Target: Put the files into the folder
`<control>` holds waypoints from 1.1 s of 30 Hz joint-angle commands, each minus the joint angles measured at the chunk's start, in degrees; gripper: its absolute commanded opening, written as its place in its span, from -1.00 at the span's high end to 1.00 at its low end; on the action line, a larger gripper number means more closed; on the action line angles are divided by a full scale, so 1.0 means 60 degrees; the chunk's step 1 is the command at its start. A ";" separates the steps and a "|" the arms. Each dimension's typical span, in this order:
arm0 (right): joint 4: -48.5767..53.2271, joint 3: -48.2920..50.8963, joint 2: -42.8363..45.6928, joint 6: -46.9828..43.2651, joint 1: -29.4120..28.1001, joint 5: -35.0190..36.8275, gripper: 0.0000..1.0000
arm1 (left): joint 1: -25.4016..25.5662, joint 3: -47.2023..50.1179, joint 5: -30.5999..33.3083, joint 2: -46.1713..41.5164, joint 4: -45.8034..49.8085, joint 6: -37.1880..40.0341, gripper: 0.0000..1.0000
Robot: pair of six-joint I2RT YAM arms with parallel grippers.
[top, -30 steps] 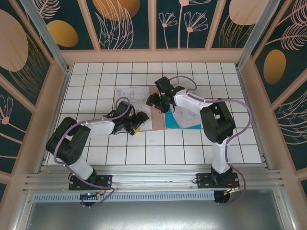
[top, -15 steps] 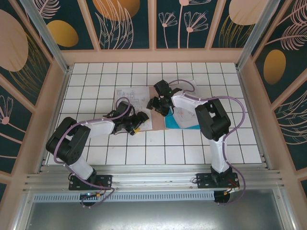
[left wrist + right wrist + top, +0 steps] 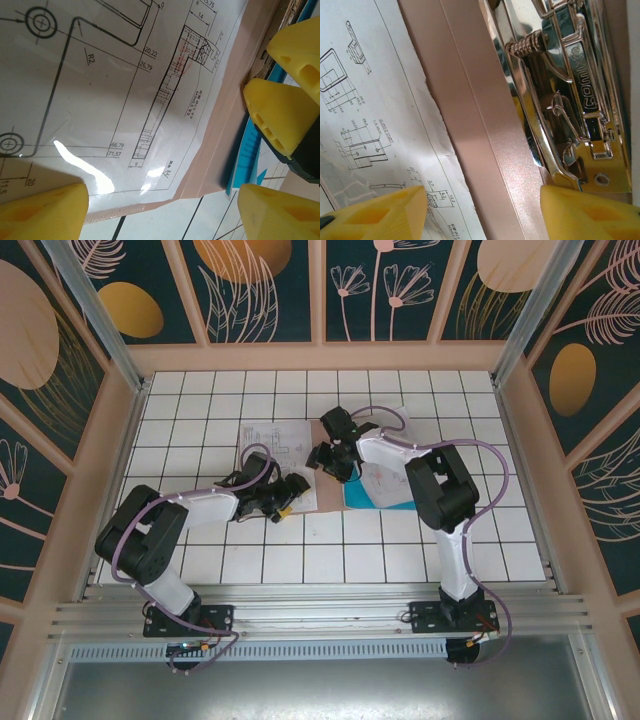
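Note:
The pinkish-brown folder (image 3: 323, 488) lies open in the middle of the tiled table. A white printed sheet (image 3: 272, 438) rests on its left half, seen close up in a glossy sleeve (image 3: 115, 95) in the left wrist view. A second white sheet (image 3: 386, 474) lies on the cyan-blue one (image 3: 386, 499) to the right. My left gripper (image 3: 292, 490) is open over the folder's near corner (image 3: 210, 165), with the cyan edge (image 3: 245, 155) beside it. My right gripper (image 3: 326, 454) is open above the folder's spine (image 3: 470, 125), between the printed sheet (image 3: 365, 100) and a chrome clip (image 3: 565, 100).
Wooden walls with painted panels (image 3: 320, 290) enclose the white tiled table (image 3: 330, 550) on three sides. The right gripper's yellow fingers (image 3: 280, 120) sit close to the left gripper. An aluminium rail (image 3: 320, 615) runs along the near edge by the arm bases.
The right arm has folded in slightly, its elbow shifting left and the gripper nudging toward the folder's spine. The left arm and the sheets have not moved.

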State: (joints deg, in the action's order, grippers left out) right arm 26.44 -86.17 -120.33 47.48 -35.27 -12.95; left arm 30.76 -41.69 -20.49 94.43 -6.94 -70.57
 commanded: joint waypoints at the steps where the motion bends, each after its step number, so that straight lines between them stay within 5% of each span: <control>1: 0.1100 0.0603 -0.0706 -0.0011 0.0414 0.1116 -0.27 | 0.0025 0.0468 0.0397 0.0030 0.1047 -0.0254 -0.59; 11: 0.0453 0.1653 -0.0585 -0.0010 0.1042 0.0837 -0.25 | 0.0018 0.0833 0.0398 0.0110 0.1193 -0.0543 -0.59; 33: 0.0891 -0.0338 0.1915 0.0505 0.0855 0.1003 -0.30 | 0.0014 0.0581 0.0517 0.0228 0.1410 -0.0449 -0.60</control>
State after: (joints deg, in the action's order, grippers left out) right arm 29.36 -88.75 -112.53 48.47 -31.55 -10.50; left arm 30.76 -40.10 -20.08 93.78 -9.13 -72.31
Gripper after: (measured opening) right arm 0.649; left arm 0.797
